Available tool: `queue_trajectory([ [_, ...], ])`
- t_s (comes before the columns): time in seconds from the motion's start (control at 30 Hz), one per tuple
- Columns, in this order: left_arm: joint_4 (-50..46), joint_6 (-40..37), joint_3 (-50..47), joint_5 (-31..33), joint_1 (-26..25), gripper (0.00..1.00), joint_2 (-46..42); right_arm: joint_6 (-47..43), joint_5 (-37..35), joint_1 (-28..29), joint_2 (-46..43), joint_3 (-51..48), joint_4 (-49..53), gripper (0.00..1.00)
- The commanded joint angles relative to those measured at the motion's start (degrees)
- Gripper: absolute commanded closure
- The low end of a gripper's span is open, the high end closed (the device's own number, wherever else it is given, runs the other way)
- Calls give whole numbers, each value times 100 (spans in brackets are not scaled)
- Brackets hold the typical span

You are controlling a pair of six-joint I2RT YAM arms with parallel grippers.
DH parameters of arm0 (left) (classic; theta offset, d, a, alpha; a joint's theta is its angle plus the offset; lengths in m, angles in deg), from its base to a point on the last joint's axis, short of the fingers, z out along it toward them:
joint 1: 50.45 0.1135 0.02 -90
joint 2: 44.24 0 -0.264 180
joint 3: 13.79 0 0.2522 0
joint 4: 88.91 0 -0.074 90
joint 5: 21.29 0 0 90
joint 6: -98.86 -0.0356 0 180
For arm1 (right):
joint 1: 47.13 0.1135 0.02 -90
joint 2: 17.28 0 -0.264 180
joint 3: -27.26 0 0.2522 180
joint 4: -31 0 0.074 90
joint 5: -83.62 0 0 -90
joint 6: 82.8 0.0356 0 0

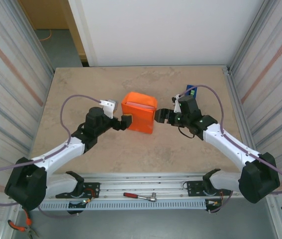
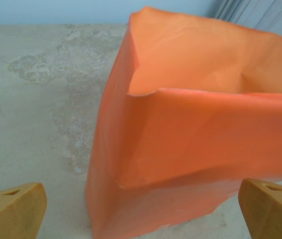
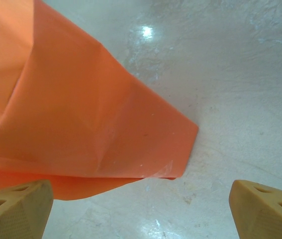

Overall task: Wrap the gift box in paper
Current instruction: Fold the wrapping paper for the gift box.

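Nearest the lens, the left gripper's [image 2: 141, 214] yellow fingertips [image 2: 11, 211] stood spread wide with nothing between them. The right gripper's [image 3: 141, 211] fingertips [image 3: 267, 209] were just as far apart, also pinching nothing.

The table [image 1: 131, 154] ran under and beyond both tools. The paper [image 1: 140, 113] stood between the two grippers as a loose, blocky orange bundle, just ahead of the left gripper [image 1: 126, 122] on one side and the right gripper [image 1: 161, 117] on the other.

From the left tool, the paper [image 2: 195, 139] rose straight ahead as an upright wall with an open, sagging fold at the top. From the right tool, a side wall of it [image 3: 81, 114] ran down to the table ahead and to the left, its corner pointing into the gap between the fingers.

The gift box was hidden, presumably inside the bundle.

The sheet looked thin, light and easily creased. It would probably buckle if pushed and tear if tugged hard, so a loose edge or corner seemed the better place to pinch than a bulging face.

A blue tape dispenser [image 1: 191, 90] sat behind the right gripper. A red-handled hand tool [image 1: 140, 196] lay on the rail well in front of both.
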Motion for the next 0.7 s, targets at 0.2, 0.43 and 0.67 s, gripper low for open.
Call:
queue_trajectory([
  [0.2,488,-297,477,52,-32,1,484,-17,-280,21,-167,-157,-109,11],
  [0.43,569,-339,675,-20,-30,1,681,-3,-302,12,-143,-158,-71,11],
  [0.67,626,-432,902,14,-28,1,1029,0,-298,3,-170,-158,-81,12],
])
